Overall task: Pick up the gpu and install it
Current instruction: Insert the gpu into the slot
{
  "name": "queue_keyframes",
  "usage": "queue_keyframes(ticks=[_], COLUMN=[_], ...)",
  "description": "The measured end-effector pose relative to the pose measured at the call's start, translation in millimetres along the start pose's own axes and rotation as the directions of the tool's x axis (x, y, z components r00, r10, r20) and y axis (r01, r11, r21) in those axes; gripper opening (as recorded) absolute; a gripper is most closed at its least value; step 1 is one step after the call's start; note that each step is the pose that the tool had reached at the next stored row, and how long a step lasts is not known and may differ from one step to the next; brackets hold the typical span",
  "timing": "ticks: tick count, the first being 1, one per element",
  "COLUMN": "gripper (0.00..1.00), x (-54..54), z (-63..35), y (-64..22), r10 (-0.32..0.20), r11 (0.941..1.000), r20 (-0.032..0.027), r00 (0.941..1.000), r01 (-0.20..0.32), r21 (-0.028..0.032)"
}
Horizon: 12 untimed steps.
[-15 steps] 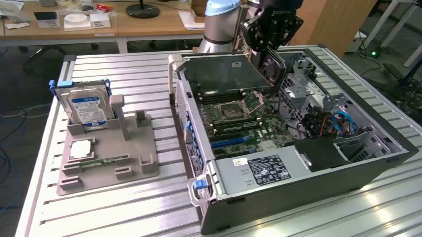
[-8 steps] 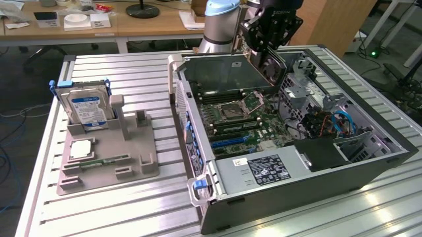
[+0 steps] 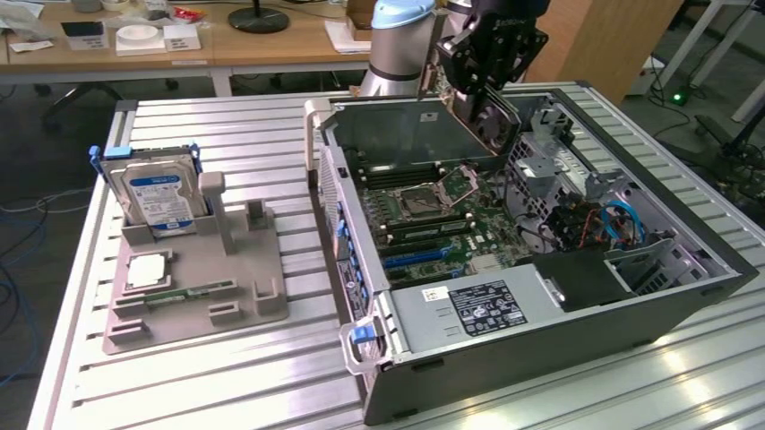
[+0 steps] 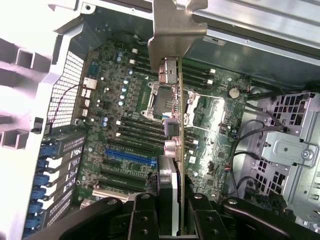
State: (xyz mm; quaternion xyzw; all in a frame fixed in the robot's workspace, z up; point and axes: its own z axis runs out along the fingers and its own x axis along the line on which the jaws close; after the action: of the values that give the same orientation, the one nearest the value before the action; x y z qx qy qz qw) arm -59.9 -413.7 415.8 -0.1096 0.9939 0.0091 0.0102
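Above the open computer case (image 3: 538, 336), the gripper (image 3: 483, 97) is pinched on the gpu (image 4: 169, 175), with its dark fingers (image 4: 142, 212) pressing on both flat faces. The card hangs edge-on between them, and its pale metal bracket (image 4: 172, 35) is at the end far from the wrist. It is held over the motherboard (image 4: 115, 100). On the exterior view's left, well apart, a hard drive (image 3: 159, 193) stands in a grey holder (image 3: 203, 296) on the slatted table (image 3: 215, 381).

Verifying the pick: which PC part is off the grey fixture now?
The gpu: held edge-on by the gripper over the motherboard. The hard drive stands upright in the fixture, and the memory stick lies flat in it.
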Motion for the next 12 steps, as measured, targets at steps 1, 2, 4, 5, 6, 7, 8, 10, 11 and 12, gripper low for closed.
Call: queue_keyframes(ticks=[1, 2, 4, 5, 6, 7, 8, 10, 11, 12], gripper=[0.28, 0.28, 0.28, 0.28, 0.28, 0.28, 0.28, 0.28, 0.28, 0.28], x=[0.0, 0.0, 0.0, 0.0, 0.0, 0.0, 0.0, 0.0, 0.0, 0.0], z=[0.0, 0.0, 0.0, 0.0, 0.0, 0.0, 0.0, 0.0, 0.0, 0.0], y=[0.0, 0.0, 0.0, 0.0, 0.0, 0.0, 0.0, 0.0, 0.0, 0.0], r10=[-0.003, -0.007, -0.013, -0.017, -0.02, -0.024, -0.027, -0.034, -0.037, -0.04], r11=[1.0, 1.0, 0.9999, 0.9999, 0.9998, 0.9997, 0.9996, 0.9994, 0.9993, 0.9992], r20=[-0.0001, -0.0002, -0.0002, -0.0003, -0.0003, -0.0004, -0.0004, -0.0006, -0.0006, -0.0007], r00=[1.0, 1.0, 0.9999, 0.9999, 0.9998, 0.9997, 0.9996, 0.9994, 0.9993, 0.9992], r01=[0.003, 0.007, 0.013, 0.017, 0.02, 0.024, 0.027, 0.034, 0.037, 0.04], r21=[-0.0001, -0.0001, -0.0003, -0.0004, -0.0004, -0.0005, -0.0006, -0.0007, -0.0008, -0.0009])
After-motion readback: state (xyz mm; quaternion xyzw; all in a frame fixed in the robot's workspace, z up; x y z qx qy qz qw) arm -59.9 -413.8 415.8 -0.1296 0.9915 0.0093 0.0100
